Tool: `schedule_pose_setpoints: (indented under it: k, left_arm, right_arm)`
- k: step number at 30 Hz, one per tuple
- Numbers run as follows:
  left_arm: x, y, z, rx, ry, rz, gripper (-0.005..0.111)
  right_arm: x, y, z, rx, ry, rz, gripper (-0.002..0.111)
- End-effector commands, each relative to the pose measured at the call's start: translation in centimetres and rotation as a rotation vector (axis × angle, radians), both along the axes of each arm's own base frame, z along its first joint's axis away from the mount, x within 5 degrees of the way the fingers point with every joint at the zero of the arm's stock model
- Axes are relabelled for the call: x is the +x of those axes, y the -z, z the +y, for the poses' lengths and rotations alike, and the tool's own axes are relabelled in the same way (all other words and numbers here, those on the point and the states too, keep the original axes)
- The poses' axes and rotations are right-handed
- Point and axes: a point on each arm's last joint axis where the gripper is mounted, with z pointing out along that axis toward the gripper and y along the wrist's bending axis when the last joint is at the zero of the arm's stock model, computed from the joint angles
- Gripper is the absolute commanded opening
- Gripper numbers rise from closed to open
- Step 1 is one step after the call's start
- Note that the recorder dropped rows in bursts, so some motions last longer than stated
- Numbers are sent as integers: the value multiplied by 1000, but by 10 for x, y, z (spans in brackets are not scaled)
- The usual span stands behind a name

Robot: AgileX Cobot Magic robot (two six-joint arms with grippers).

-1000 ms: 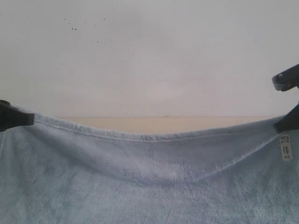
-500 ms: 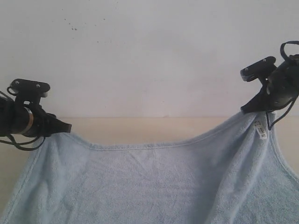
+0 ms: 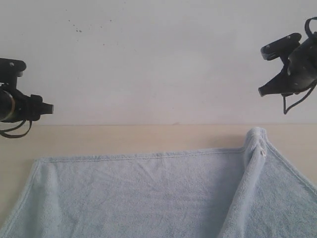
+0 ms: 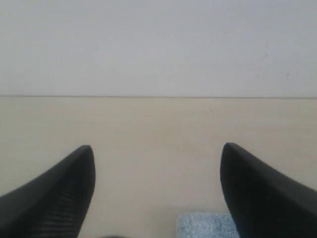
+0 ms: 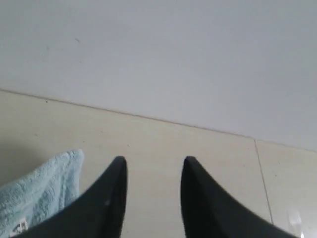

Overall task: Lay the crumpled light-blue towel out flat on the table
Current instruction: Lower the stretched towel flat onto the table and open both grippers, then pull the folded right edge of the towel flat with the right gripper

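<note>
1. Lying nearest the exterior camera, the towel point(image 3: 138, 198) covers the tabletop point(image 3: 124, 139) across almost the full width of that view, its light-blue pile mostly flat.
2. On the right, a raised fold point(image 3: 247, 178) runs through the cloth from the near edge of the picture up to a rounded peak at the far hem. The cloth on either side of it lies low.
3. The far hem runs roughly straight from the left corner to that peak.
4. Beyond the hem, a strip of bare beige tabletop reaches the wall point(image 3: 158, 59).
5. The left hand point(image 3: 48, 108) hangs in the air at the left, above the towel and clear of it. Its wrist view shows two dark fingers point(image 4: 59, 198) spread wide with nothing between them. A small corner of towel lies just beside one finger.
6. The right hand point(image 3: 261, 90) hangs higher, above the fold's peak and apart from it. In its wrist view the fingers stand parted by a narrower gap, also empty. A bunched end of towel bearing a small white label point(image 5: 20, 227) lies on the tabletop beside one finger.
7. Farthest back, the white wall carries a few dark specks point(image 3: 78, 29) toward the upper left.
</note>
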Motion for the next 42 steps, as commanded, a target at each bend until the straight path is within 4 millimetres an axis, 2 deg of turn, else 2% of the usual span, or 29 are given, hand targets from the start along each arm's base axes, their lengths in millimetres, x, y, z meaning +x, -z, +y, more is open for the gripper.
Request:
schedule_pose_setpoints:
  k: [1, 2, 6, 10, 15, 19, 22, 25, 29, 36, 42]
  left_arm:
    - [-24, 8, 2, -38, -3, 51, 66]
    - [-31, 12, 1, -71, 2, 71, 66]
    - [-53, 26, -2, -127, 40, 134, 66]
    - [-72, 31, -7, -182, 109, 179, 66]
    - [-88, 18, -19, -277, 240, 175, 63]
    - [-102, 8, -21, -300, 276, 156, 61]
    - [-114, 5, -18, -289, 270, 146, 61]
    - [-122, 1, -17, -287, 274, 131, 61]
    - [-126, -7, -17, -291, 284, 105, 61]
    - [-126, -8, -17, -291, 285, 102, 61]
    - [-126, -8, -17, -291, 285, 102, 61]
  right_arm:
    - [-24, -3, -8, -7, 52, 151, 5]
    - [-31, 3, -7, 6, 49, 204, 0]
    - [-65, 27, -4, 45, 22, 377, 0]
    - [-97, 31, -5, 55, 2, 397, 0]
    - [-132, 38, -7, 48, -22, 421, 0]
    - [-154, 61, -13, 33, -24, 495, 0]
    - [-162, 77, -26, 64, -6, 485, 0]
    - [-167, 85, -38, 107, 23, 471, 0]
    - [-169, 90, -35, 135, 6, 457, 0]
    - [-177, 105, -29, 171, -37, 435, 0]
    - [-176, 123, -29, 175, -30, 493, 0]
